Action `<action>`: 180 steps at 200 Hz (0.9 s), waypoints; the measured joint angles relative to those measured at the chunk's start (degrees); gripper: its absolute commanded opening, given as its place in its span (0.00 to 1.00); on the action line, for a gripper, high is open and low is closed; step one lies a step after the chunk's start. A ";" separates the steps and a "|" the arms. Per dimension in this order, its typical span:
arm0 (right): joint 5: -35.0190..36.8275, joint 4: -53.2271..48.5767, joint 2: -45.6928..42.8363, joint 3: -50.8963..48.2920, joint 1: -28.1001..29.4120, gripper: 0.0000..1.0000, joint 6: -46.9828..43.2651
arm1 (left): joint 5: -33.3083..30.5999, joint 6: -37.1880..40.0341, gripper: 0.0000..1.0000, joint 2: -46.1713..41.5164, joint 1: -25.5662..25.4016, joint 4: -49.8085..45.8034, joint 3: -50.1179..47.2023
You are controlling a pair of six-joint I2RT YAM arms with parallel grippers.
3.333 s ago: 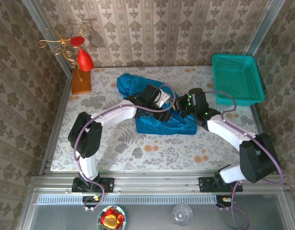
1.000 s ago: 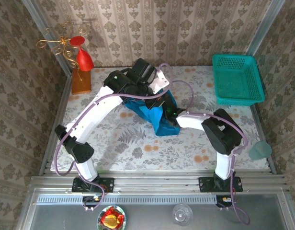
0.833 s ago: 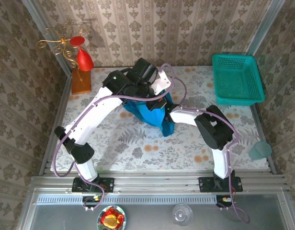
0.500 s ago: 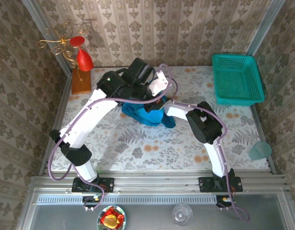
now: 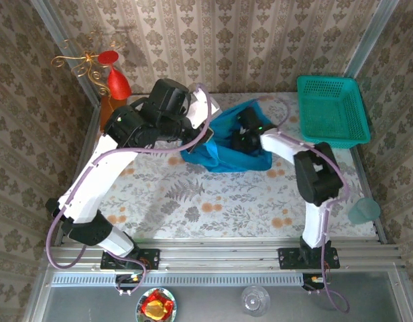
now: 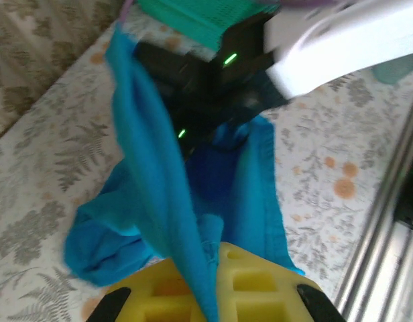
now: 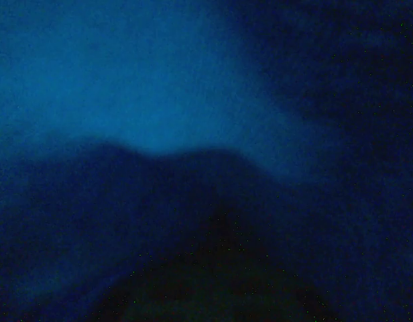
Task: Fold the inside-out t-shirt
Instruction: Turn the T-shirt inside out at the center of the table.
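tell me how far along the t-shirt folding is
Done: no fold shows yet; the t-shirt lies in a bunched heap on the table. In hand: the left gripper is shut on a ridge of cloth, holding it above the heap, and the right gripper is shut, buried in the cloth. Left: spreading it flat and making every fold.

Lifted the soft teal-blue cloth t-shirt [image 5: 226, 153] partly off the flowered desk [image 5: 193, 201], drawn back from the centre. Swung the white left arm [image 5: 102, 171] up and leftward. Lowered the right arm [image 5: 287, 144], wrist into the cloth.
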 measured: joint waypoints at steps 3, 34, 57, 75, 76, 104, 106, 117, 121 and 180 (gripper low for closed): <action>0.20 -0.37 -0.90 0.50 -0.66 0.00 -0.15 | -0.22 0.00 0.00 0.00 0.46 0.20 0.02; 1.64 -2.78 -5.90 11.43 -4.61 0.30 -1.38 | -1.29 0.02 0.00 -0.02 4.66 0.96 2.91; 3.61 -1.88 -10.23 18.45 -5.42 0.56 -2.86 | -1.70 0.02 0.00 -1.64 7.65 2.69 5.68; 5.66 -0.79 -15.15 19.61 -5.51 0.59 -3.48 | -1.90 0.02 0.00 -4.50 9.53 4.26 5.57; 5.77 -0.74 -15.58 19.61 -5.51 0.59 -3.67 | -1.90 0.02 0.00 -4.63 9.57 4.33 5.55; 8.39 2.36 -24.90 14.01 -5.40 0.60 -4.00 | -0.55 0.04 0.00 -11.13 10.38 9.40 0.33; 8.68 2.75 -25.92 12.85 -5.40 0.60 -3.96 | -0.33 0.04 0.00 -11.61 10.38 9.75 -0.24; 9.64 3.48 -30.58 7.15 -5.40 0.61 -3.78 | 0.76 0.04 0.00 -14.12 10.38 11.06 -3.76; 10.12 3.78 -32.44 4.70 -5.38 0.60 -3.56 | 1.36 0.02 0.00 -15.02 10.40 11.67 -5.33; 8.37 -1.88 -48.87 -28.37 -3.30 0.58 6.49 | 11.87 -3.80 0.00 -19.56 10.25 17.11 -27.56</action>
